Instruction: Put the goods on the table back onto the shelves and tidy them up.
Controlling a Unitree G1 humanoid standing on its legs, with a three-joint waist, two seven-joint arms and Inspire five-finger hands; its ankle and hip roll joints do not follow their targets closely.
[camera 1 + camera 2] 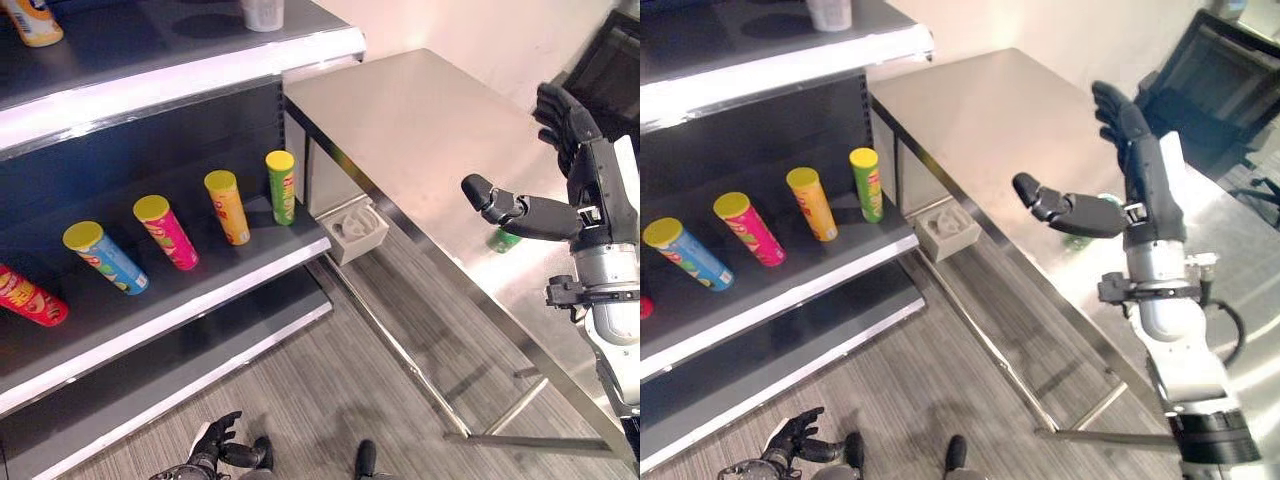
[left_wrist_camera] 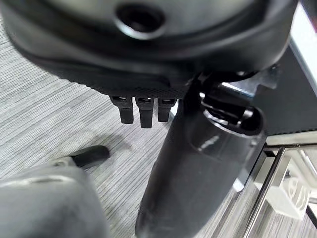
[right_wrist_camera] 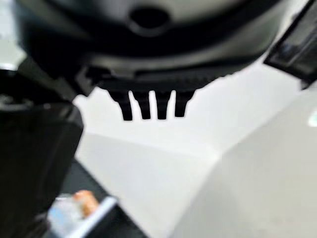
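The right hand (image 1: 1135, 165) is hovering above the steel bench (image 1: 420, 120) with its fingers (image 1: 1110, 105) spread wide and holding nothing, a green can (image 1: 505, 240) standing on the bench just beneath it. Five tall cans are standing in a row on the middle shelf (image 1: 230, 275), among them the green-and-yellow one (image 1: 282, 187), while the left hand (image 1: 212, 445) is hanging low over the floor, fingers loosely relaxed.

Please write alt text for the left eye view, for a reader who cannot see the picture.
The robot's right hand is raised open above a steel table, holding nothing. To the left, five colourful snack tubes stand in a row on a dark shelf. The left hand hangs low near the floor.
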